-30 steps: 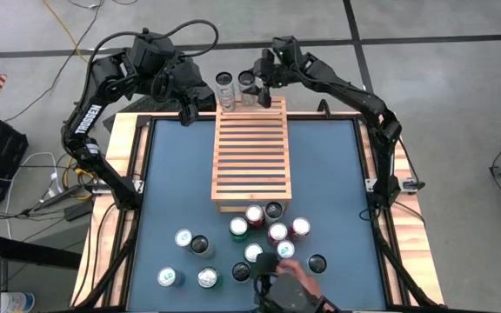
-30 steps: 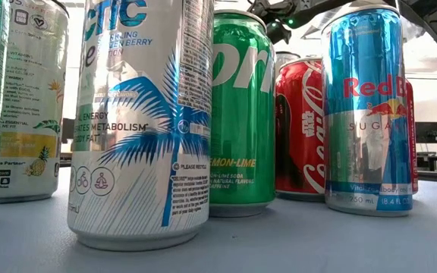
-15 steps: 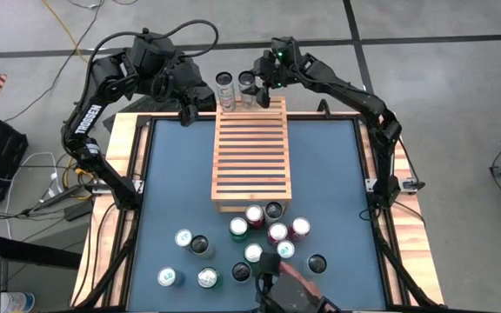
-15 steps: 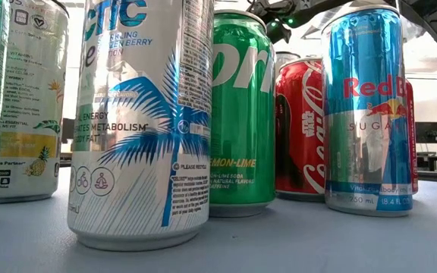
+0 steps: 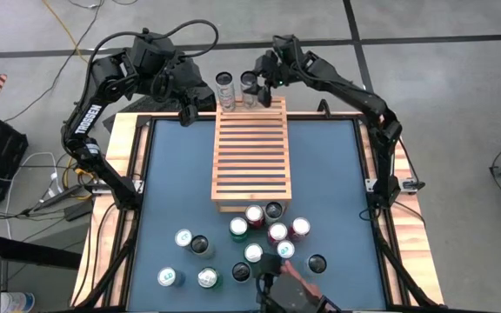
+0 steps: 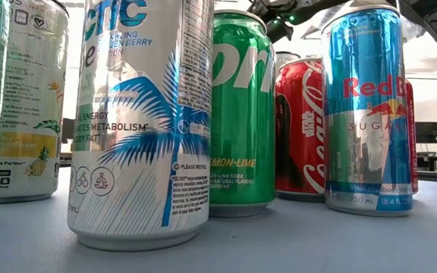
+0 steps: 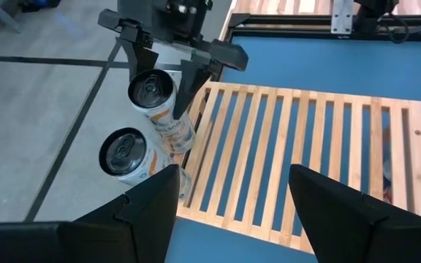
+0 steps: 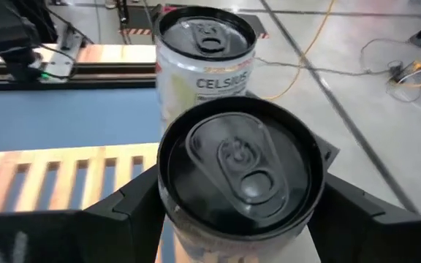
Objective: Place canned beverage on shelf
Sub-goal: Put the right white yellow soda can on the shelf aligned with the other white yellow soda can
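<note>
Cans at low camera (image 6: 139, 121) read Red Bull, Sprite — right gripper (image 5: 252, 88) jaws grip black-top can (image 8: 240, 164); left gripper (image 7: 229, 197) jaws open.

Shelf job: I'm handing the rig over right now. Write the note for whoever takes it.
Left hand: open, empty, hovering off the shelf's far end.
Right hand: closed around the second can at that far end.
Done: first can stands on the far end, beside the second.
Left: release the second can, then fetch the loose cans clustered on the table past the shelf's near end.
</note>
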Available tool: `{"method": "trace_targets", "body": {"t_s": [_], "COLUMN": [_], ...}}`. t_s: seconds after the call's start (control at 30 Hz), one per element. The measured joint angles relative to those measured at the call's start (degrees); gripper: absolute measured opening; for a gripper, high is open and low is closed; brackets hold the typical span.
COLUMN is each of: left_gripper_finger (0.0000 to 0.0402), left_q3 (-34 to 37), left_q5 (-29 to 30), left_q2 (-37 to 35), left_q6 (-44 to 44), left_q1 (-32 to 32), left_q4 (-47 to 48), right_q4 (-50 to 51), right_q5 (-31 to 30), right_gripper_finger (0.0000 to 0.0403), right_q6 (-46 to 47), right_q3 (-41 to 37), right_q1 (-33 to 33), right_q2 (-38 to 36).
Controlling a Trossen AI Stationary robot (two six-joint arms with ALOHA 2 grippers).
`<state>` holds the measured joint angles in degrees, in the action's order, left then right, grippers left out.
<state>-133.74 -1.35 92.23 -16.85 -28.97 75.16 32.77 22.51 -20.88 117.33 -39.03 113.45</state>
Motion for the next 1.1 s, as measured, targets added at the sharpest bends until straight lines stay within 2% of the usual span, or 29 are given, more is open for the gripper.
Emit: {"method": "trace_targets", "body": {"t_s": [0.2, 0.4, 0.93, 1.1], "left_gripper_finger": [0.0247, 0.0247, 0.0247, 0.0247], "left_q3": [0.01, 0.0, 0.0, -0.01], "left_q5": [-1.76, -1.4, -1.28, -1.22], "left_q2": [0.0, 0.02, 0.02, 0.02], "left_q6": [0.07, 0.57, 1.04, 1.08], "left_q1": [0.02, 0.02, 0.02, 0.02], "left_q4": [-0.02, -0.02, -0.01, -0.02], "right_q4": [2.98, 3.61, 4.54, 4.08], "right_q5": [0.08, -3.87, -4.53, -4.54], "right_gripper_finger": [0.0319, 0.0354, 0.0352, 0.0331], "right_q6": [-0.07, -2.62, -3.15, -3.13], "right_q3": [2.8, 4.45, 4.45, 4.45], "right_q1": [0.87, 1.84, 1.01, 0.63], "right_q2": [-0.02, -0.04, 0.08, 0.24]}}
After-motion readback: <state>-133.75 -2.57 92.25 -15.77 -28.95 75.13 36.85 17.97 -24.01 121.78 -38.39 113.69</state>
